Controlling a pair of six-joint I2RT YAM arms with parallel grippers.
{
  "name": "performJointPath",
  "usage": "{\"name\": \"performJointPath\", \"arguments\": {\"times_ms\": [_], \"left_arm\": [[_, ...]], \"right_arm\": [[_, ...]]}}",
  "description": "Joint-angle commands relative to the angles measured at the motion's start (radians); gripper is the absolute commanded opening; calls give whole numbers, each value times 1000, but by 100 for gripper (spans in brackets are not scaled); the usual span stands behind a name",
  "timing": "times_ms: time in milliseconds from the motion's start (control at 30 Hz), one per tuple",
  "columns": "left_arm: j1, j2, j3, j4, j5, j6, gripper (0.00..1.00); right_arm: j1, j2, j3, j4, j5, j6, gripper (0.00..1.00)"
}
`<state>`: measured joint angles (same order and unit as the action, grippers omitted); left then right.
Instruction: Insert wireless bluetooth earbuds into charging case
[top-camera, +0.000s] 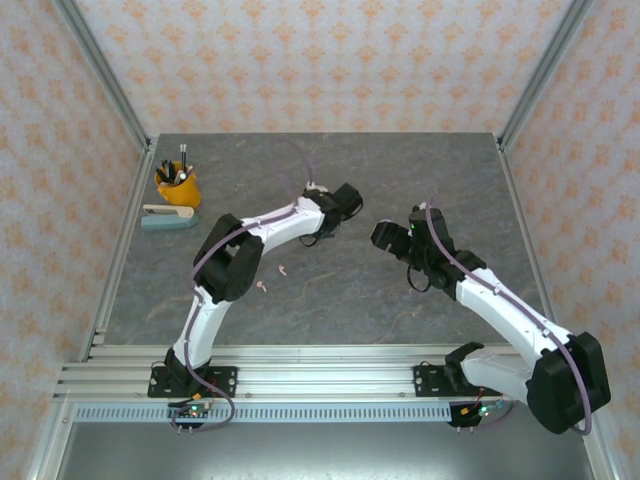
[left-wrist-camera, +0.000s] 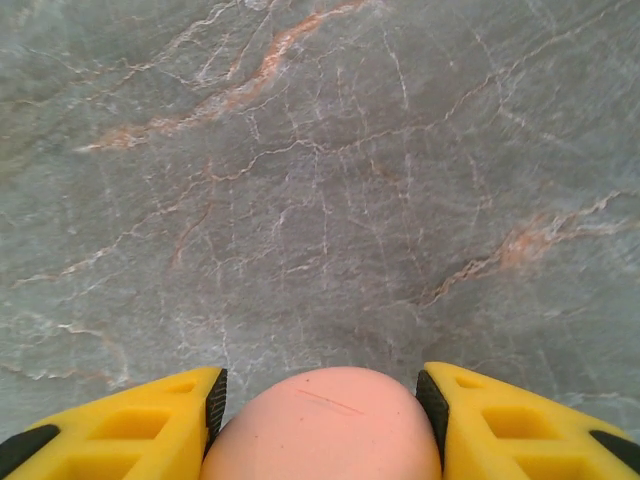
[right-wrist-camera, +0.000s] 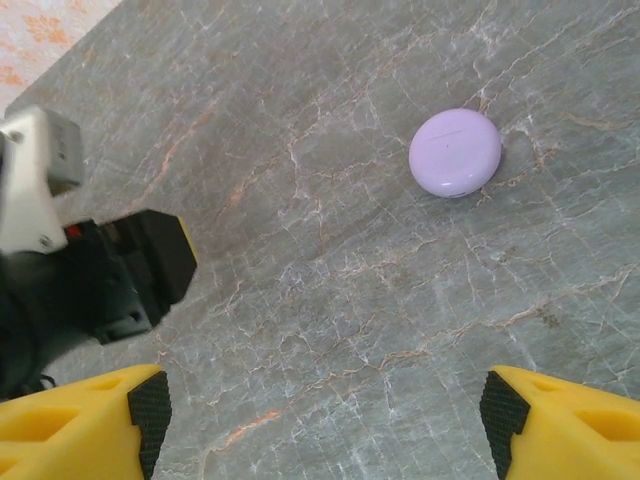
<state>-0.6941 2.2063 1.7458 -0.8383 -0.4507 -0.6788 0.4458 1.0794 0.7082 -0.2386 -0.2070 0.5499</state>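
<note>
Marble table (top-camera: 400, 180): one pink case (left-wrist-camera: 325, 425), one lilac case (right-wrist-camera: 455, 152), two pale earbuds (top-camera: 283, 269) (top-camera: 263, 286).

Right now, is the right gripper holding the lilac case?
No, the right gripper stands open over the table, and the lilac case lies apart from it, farther ahead.

Nothing legible appears on any surface in these views: no word, brand, label or number; the pink case (left-wrist-camera: 325, 425) carries only a faint thin stroke on its lid, which forms no letter; the lilac case (right-wrist-camera: 455, 152) bears a similar fine line, too slight to read as any sign.
</note>
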Motion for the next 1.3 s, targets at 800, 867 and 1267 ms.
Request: {"name": "performJointPath", "arguments": {"times_ms": [800, 867, 1267], "left_arm": [[-195, 82, -182, -3, -258, -285, 41], [-203, 77, -189, -1, -239, -285, 48], [-208, -34, -222, 40, -38, -263, 68]], "right_arm": [[-5, -223, 101, -246, 142, -63, 86], [-5, -221, 114, -255, 149, -65, 86], [-5, -202, 174, -284, 185, -60, 88]]}}
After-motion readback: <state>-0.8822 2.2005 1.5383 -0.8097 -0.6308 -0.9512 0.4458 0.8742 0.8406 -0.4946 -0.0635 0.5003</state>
